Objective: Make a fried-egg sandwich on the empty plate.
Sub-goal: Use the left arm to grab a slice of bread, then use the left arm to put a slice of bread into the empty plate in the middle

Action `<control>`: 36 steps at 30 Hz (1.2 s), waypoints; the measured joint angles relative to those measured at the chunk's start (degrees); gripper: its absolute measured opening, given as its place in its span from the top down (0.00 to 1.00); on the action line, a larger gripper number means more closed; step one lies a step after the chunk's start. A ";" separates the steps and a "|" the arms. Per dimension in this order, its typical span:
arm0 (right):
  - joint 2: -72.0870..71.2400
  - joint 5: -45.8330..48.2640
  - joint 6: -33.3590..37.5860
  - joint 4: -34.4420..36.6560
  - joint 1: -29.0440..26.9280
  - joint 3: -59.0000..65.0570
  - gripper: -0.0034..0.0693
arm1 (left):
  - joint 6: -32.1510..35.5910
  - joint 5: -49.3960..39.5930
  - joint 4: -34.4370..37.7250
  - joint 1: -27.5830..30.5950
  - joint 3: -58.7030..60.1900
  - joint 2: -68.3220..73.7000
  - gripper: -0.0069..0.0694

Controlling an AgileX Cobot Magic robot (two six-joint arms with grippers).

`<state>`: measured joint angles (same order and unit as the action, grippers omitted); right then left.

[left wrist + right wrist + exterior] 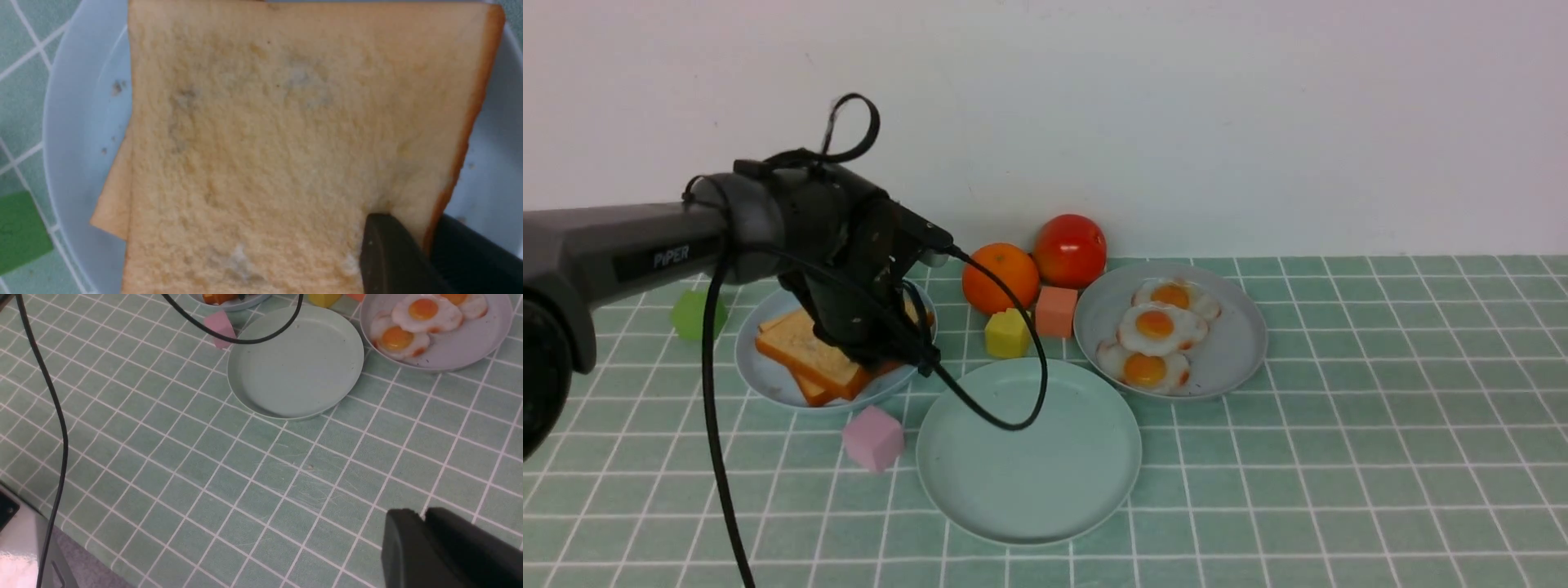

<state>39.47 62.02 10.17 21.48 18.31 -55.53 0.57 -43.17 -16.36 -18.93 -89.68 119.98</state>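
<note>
Pinching the edge of the upper toasted bread slice (286, 134), your left gripper (412, 232) has one finger lying over the toast's browned face and the other on the far side of its crust. The jaws are closed on the bread, and beneath it you can see the corner of a lower toasted bread slice (112, 196), set askew on the light blue plate (77, 163) directly under the hand. You cannot tell from these views whether the upper slice is clear of the one below. To the left of that hand, just beside the blue plate, sits the green block (697, 315); nearer you than the hand and slightly to its right is the pink block (874, 438). The empty mint-green plate (1029, 465) lies to the hand's right and closer to you, with a loop of the arm's black cable (1044, 359) hanging across your view of it. Farther right of the hand, the grey plate (1233, 327) holds three fried eggs (1154, 325), overlapping in a row. Between the blue and grey plates you have the yellow block (1007, 333), the orange block (1056, 312), the orange (1001, 278) and the red tomato (1070, 251). Your right gripper (425, 516) is closed with nothing between its fingertips, above the green tiled surface (310, 469).
</note>
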 joint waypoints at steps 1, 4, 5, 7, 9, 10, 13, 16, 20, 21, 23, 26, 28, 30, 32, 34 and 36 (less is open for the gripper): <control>0.00 0.00 0.00 0.00 0.00 0.00 0.84 | 0.00 -0.50 0.12 0.00 -0.36 -0.17 0.81; 0.00 0.00 0.00 0.00 0.00 0.00 0.83 | 0.00 -1.81 0.60 0.00 -1.16 -1.31 0.81; 0.00 0.00 0.00 0.00 0.00 0.00 0.83 | 0.00 -2.47 0.92 0.00 -1.49 -3.17 0.81; 0.00 0.00 0.00 -0.08 0.00 0.00 0.83 | -0.11 -2.88 1.59 -0.07 -1.73 -6.02 0.81; 0.00 0.00 0.00 -0.43 0.00 0.00 0.82 | -0.57 -3.25 2.05 -0.37 -1.73 -8.54 0.81; 0.00 0.00 0.00 -1.43 0.00 0.00 0.82 | -0.57 -4.12 2.48 -1.39 -1.47 -11.43 0.82; 0.00 0.00 0.00 -3.52 0.00 0.00 0.82 | 0.20 -4.67 2.93 -5.45 0.72 -15.81 0.82; 0.00 0.00 0.00 -5.07 0.00 0.00 0.82 | 1.58 -4.59 3.60 -13.22 4.77 -18.44 0.82; 0.00 0.00 0.00 -5.63 0.00 0.00 0.82 | 1.86 -3.80 3.47 -21.01 8.80 -17.71 0.82; 0.00 0.00 0.00 -5.70 0.00 0.00 0.82 | 1.86 -3.41 3.01 -22.72 9.61 -17.00 0.82; 0.00 0.00 0.00 -5.70 0.00 0.00 0.82 | 1.86 -2.17 1.51 -25.28 10.41 -14.68 0.82; 0.00 0.00 0.00 -5.75 0.00 0.00 0.82 | 1.43 -0.59 0.48 -25.99 10.45 -11.98 0.82; 0.00 0.00 0.00 -5.82 0.00 0.00 0.82 | 0.83 0.00 -1.20 -25.99 10.45 -9.78 0.82; 0.00 0.00 0.00 -5.82 0.00 0.00 0.82 | 0.78 0.12 -2.44 -25.99 10.45 -8.64 0.82; 0.00 0.00 0.00 -5.82 0.00 0.00 0.81 | 0.66 0.24 -3.75 -25.99 10.52 -7.93 0.82; 0.00 0.00 0.00 -5.82 0.00 0.00 0.81 | 0.61 0.76 -4.22 -25.99 10.52 -7.74 0.83; 0.00 0.00 0.00 -5.82 0.00 0.00 0.81 | 0.56 1.35 -4.50 -25.99 10.52 -7.74 0.83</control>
<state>39.47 62.02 10.17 15.66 18.31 -55.53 1.12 -41.81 -20.86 -44.91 -79.16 112.24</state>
